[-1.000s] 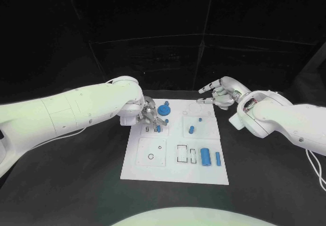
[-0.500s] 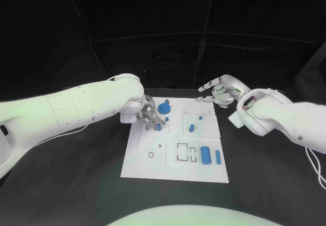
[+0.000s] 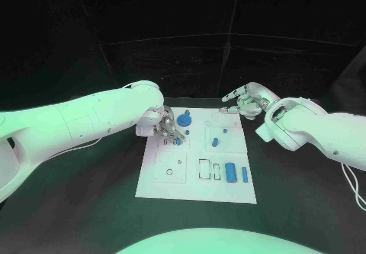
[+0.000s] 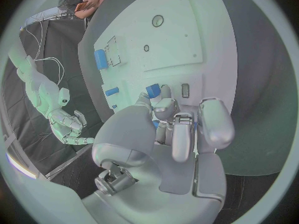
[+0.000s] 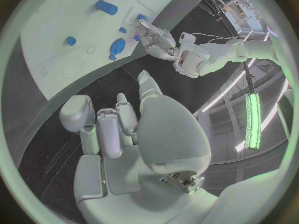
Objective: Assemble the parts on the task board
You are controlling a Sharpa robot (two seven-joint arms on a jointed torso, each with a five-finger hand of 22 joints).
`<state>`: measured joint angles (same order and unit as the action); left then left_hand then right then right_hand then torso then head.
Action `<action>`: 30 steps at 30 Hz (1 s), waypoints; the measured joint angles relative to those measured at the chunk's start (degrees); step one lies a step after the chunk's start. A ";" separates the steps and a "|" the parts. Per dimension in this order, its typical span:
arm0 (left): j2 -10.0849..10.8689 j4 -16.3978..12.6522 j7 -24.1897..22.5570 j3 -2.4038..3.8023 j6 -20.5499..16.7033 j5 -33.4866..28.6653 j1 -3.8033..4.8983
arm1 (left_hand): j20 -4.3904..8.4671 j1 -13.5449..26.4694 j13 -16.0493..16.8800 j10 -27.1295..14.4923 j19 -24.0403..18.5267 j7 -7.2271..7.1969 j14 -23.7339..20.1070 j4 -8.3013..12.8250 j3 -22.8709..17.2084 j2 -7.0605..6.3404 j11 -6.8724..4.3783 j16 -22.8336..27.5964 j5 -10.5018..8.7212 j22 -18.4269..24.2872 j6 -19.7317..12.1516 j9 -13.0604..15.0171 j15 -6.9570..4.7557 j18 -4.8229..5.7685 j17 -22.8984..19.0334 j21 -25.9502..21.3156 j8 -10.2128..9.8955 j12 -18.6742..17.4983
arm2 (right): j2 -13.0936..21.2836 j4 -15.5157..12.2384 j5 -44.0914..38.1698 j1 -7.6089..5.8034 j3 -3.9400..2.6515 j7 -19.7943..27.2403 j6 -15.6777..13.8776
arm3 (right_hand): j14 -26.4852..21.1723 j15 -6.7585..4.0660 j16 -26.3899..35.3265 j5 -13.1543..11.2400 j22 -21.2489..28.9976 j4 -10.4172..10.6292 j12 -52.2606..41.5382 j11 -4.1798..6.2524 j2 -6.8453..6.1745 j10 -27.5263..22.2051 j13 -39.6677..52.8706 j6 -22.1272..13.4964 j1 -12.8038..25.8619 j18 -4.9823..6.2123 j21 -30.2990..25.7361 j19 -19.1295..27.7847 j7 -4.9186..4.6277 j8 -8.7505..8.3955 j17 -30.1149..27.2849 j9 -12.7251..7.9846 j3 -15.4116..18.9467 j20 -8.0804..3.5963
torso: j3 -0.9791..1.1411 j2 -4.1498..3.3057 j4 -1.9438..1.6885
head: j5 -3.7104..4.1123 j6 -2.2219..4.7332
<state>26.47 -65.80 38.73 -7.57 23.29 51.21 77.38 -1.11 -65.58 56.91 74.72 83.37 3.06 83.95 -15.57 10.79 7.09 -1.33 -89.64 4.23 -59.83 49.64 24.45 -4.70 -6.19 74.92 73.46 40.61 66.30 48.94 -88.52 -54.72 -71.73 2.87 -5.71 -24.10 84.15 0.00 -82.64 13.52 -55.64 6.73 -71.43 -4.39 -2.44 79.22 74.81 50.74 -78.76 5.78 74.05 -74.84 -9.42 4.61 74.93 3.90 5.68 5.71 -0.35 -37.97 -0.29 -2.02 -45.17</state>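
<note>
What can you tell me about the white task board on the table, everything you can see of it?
The task board is a flat white rectangular plate lying on the black table, its long side running away from the robot. It looks like smooth rigid plastic, divided into square panels with round holes and rectangular slots. Small blue parts lie or stand on it, among them a blue gear at the far end and two cylinders near the right edge. The left hand works over its far left panel.

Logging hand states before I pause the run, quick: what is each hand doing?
Left hand: fingers pinch a small blue part over the task board.
Right hand: open, holding nothing.
</note>
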 measured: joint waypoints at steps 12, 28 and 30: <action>-0.93 0.50 0.00 -0.16 0.39 -0.05 0.00 | 0.00 -0.78 0.00 0.00 0.00 -0.21 0.00 0.16 -0.47 0.25 0.00 0.00 0.00 -0.17 -0.20 0.27 0.00 -0.01 0.00 0.23 0.46 0.00 | -0.46 0.31 -0.11 0.00 0.00 -0.23 0.42 | 0.00 0.00 0.00 0.00 0.00 0.18 0.00 0.00 0.06 0.00 0.00 0.00 0.06 0.00 0.00 0.00 0.00 0.21 -0.01 0.00 0.18 0.00 | 0.02 0.01 -0.03 | 0.03 -0.37; -1.27 0.55 -0.32 -0.16 0.41 -0.53 0.07 | 0.20 -9.88 -0.81 -0.94 -0.21 -0.21 0.21 6.63 -9.54 2.93 -0.31 0.00 1.62 -0.35 -2.68 0.71 -0.21 0.00 -0.01 0.23 0.63 -0.12 | -0.92 0.71 -0.16 0.00 0.00 -0.45 0.97 | 0.00 0.00 0.00 0.21 -0.01 0.18 -0.09 0.00 0.05 0.00 -0.01 0.00 0.06 0.00 0.00 0.00 0.00 0.21 -0.01 0.00 0.18 0.00 | 0.05 0.01 -0.04 | 0.18 -0.73; -1.28 0.58 -0.41 -0.14 0.43 -0.59 0.12 | 0.20 -11.10 -1.17 -1.28 -0.21 -0.30 0.21 7.49 -11.31 2.68 -0.23 0.00 2.47 -0.35 -3.18 0.50 -0.21 -0.01 -0.01 0.23 0.16 -0.63 | -0.99 0.77 -0.16 0.00 0.00 -0.48 1.04 | 0.00 0.00 0.00 0.34 -0.01 0.33 -0.26 0.00 0.06 0.00 0.04 0.00 0.05 -0.01 0.00 0.00 0.00 0.21 -0.02 0.00 0.33 0.00 | 0.05 0.01 -0.04 | 0.20 -0.78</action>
<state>25.20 -65.23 38.31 -7.71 23.72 50.61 77.50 -0.91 -76.68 55.74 73.44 83.16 2.76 84.16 -8.08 -0.51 9.76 -1.56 -89.64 6.69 -60.18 46.45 24.95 -4.91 -6.20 74.91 73.69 40.77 65.67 47.96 -87.75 -54.87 -71.73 2.87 -6.19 -23.07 84.15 0.00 -82.65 13.86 -55.64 7.06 -71.70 -4.40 -2.39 79.22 74.85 50.73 -78.70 5.78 74.05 -74.84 -9.42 4.82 74.92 3.90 6.01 5.72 -0.30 -37.96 -0.33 -1.82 -45.95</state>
